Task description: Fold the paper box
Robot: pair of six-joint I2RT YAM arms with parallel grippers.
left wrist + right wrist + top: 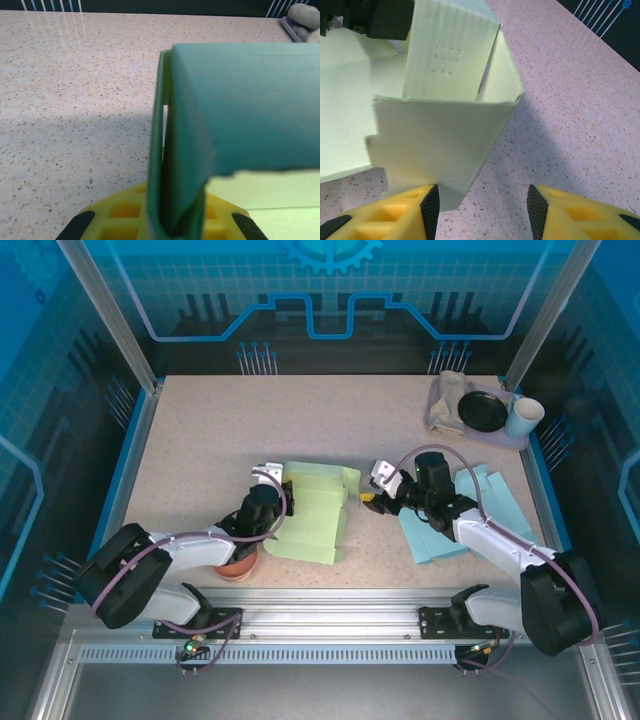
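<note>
light: bright, overhead | shadows: soft, beside green box (440, 130) | blur: near flap (240, 120), left wrist | glare: faint tabletop (60, 75) streaks

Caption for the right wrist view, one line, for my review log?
Open right gripper faces the partly folded green paper box on the speckled table.

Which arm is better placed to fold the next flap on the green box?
Right. The right gripper is open, with the green box's upright flap just ahead of it. The left gripper is shut on the box's opposite edge, steadying it.
</note>
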